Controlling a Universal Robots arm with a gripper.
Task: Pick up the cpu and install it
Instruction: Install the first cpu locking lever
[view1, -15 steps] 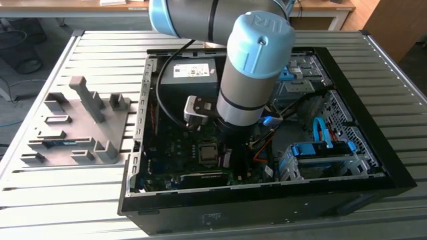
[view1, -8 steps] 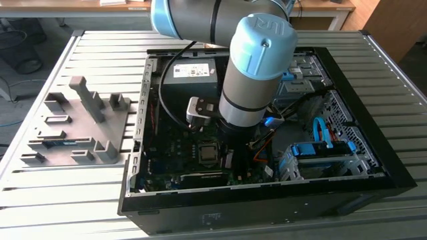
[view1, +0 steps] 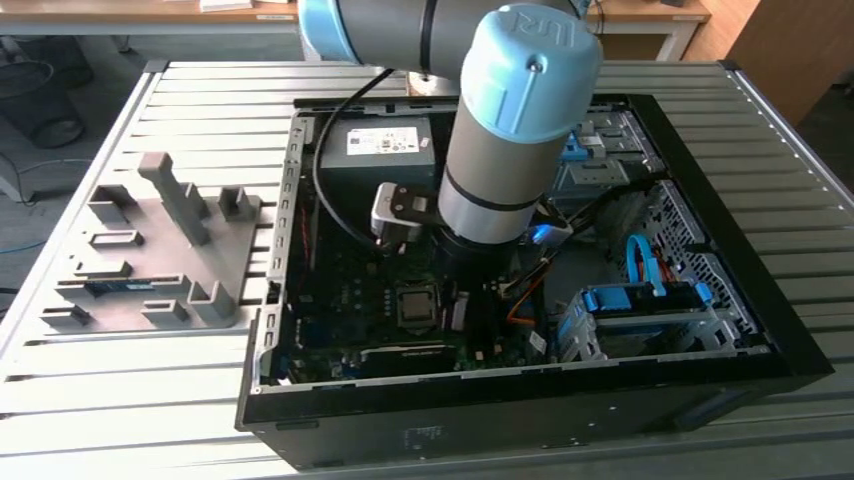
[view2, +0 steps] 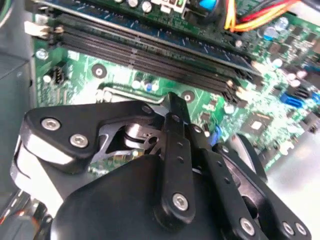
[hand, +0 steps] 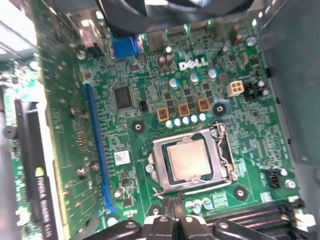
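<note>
Exterior view: grey robot arm with a pale blue cap (view1: 514, 150) reaching down into an open black computer case (view1: 747, 330) on a slatted metal table (view1: 200, 400). Small square silver-grey cpu (view1: 416, 302) lying flat on the green motherboard (view1: 347, 300), just beside the arm's lower end. Grey moulded parts fixture (view1: 160, 250) standing on the table outside the case, toward the exterior view's left.

Second wrist view: black linkage gripper (view2: 172, 107) hovering close over the motherboard, fingers drawn together at the tips and pinching nothing. Long black memory slots (view2: 150, 55) running across the board beyond the fingertips.

First wrist view: cpu (hand: 187, 160) seated inside the dark square socket with metal frame (hand: 222, 150), dull metal top facing up, level with the frame around it. Gripper (hand: 172, 220) just beside the socket's edge, tips pressed together, apart from the chip and not touching it. Long blue expansion slot (hand: 97, 150) well to one side of the socket.
</note>
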